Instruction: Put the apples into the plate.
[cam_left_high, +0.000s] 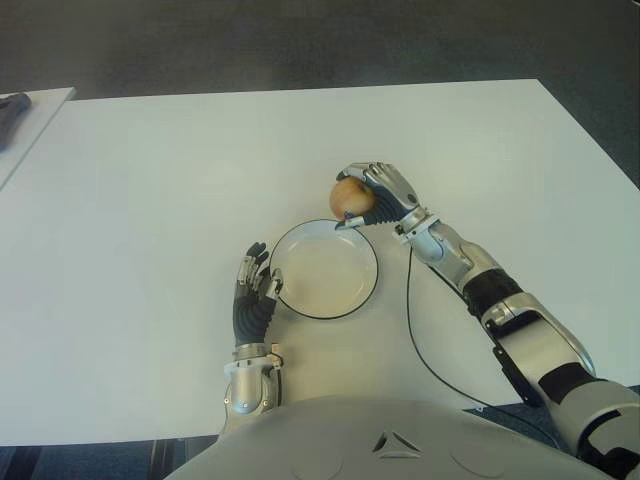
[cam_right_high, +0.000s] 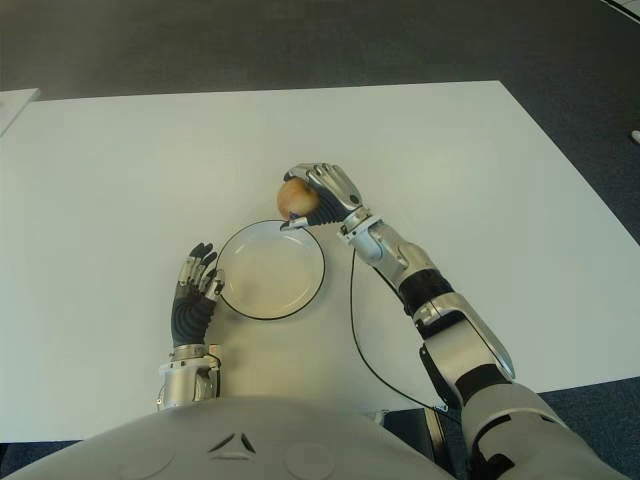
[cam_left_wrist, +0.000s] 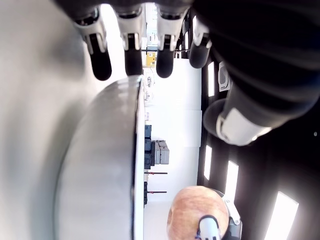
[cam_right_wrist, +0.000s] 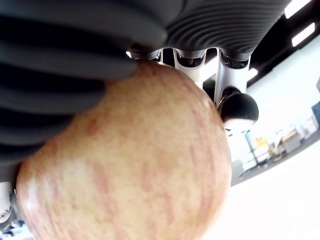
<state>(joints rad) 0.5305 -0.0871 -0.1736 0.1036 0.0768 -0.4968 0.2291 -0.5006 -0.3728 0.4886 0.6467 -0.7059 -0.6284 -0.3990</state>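
Apple (cam_left_high: 351, 196) in right hand (cam_left_high: 385, 192), above plate (cam_left_high: 300, 303) rim

Left hand (cam_left_high: 252, 290): dark ribbed rubber palm, silver finger segments, black rounded tips, silver wrist cuff. Right hand (cam_left_high: 385, 193): same build. Right forearm (cam_left_high: 470, 272): silver shells with black bands; thin black cable (cam_left_high: 415, 335) trails beside it. Grey torso cover (cam_left_high: 400, 440) bears triangular mark.

A white table (cam_left_high: 150, 200) stands on dark grey carpet (cam_left_high: 300, 45)
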